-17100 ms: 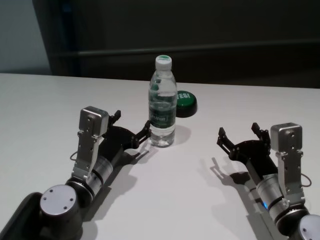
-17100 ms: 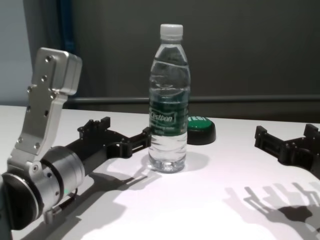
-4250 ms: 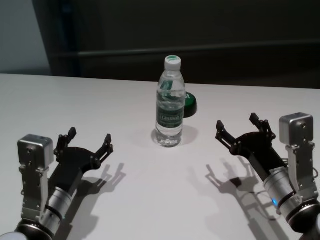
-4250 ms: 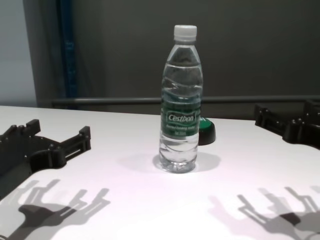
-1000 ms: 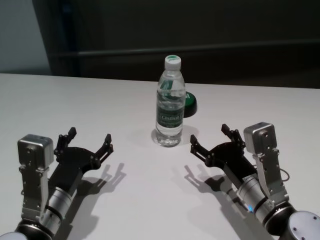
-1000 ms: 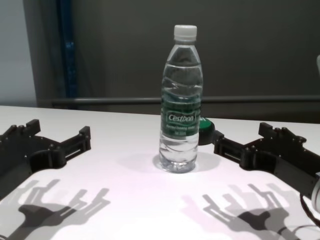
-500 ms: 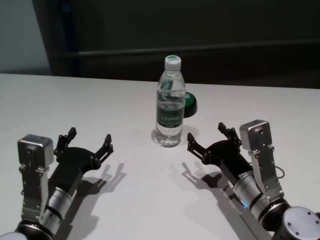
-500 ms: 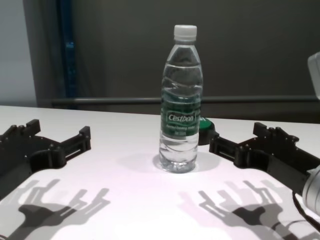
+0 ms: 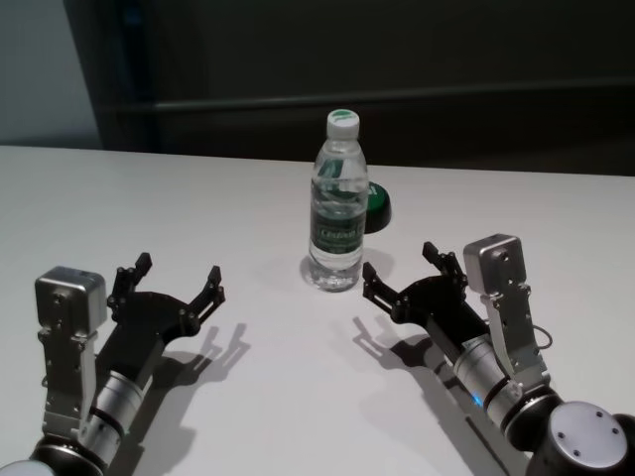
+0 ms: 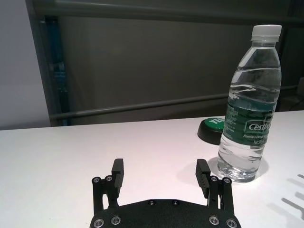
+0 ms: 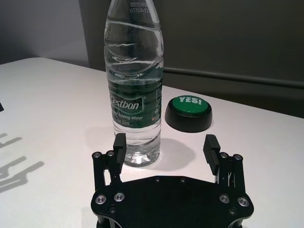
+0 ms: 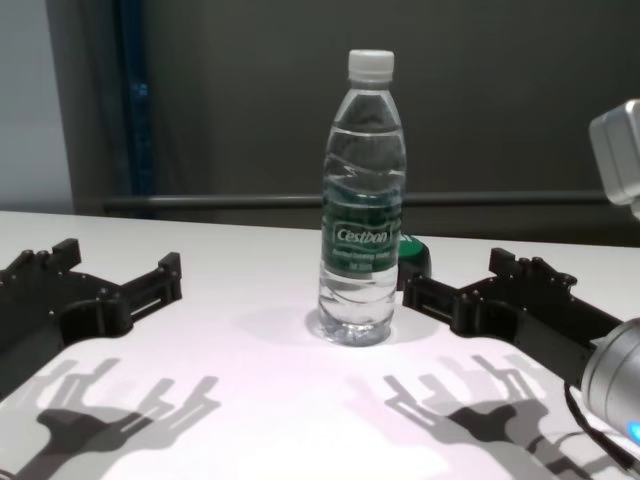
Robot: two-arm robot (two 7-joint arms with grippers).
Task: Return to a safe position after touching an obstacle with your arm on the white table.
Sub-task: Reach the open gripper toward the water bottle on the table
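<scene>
The obstacle, a clear water bottle (image 9: 337, 213) with a white cap and a green label band, stands upright on the white table (image 9: 198, 198). It also shows in the chest view (image 12: 362, 230), the left wrist view (image 10: 249, 114) and the right wrist view (image 11: 135, 85). My right gripper (image 9: 401, 263) is open and empty, low over the table just right of the bottle's base. One fingertip (image 12: 410, 290) is right beside the bottle; I cannot tell if it touches. My left gripper (image 9: 180, 268) is open and empty, well to the bottle's left.
A low round green button (image 9: 377, 203) on a black base sits just behind and to the right of the bottle, also seen in the right wrist view (image 11: 189, 111). A dark wall with a rail runs behind the table's far edge.
My right gripper has moved left across the table, closing in on the bottle's base. The bottle has shifted slightly right, and the left arm has moved away to the left.
</scene>
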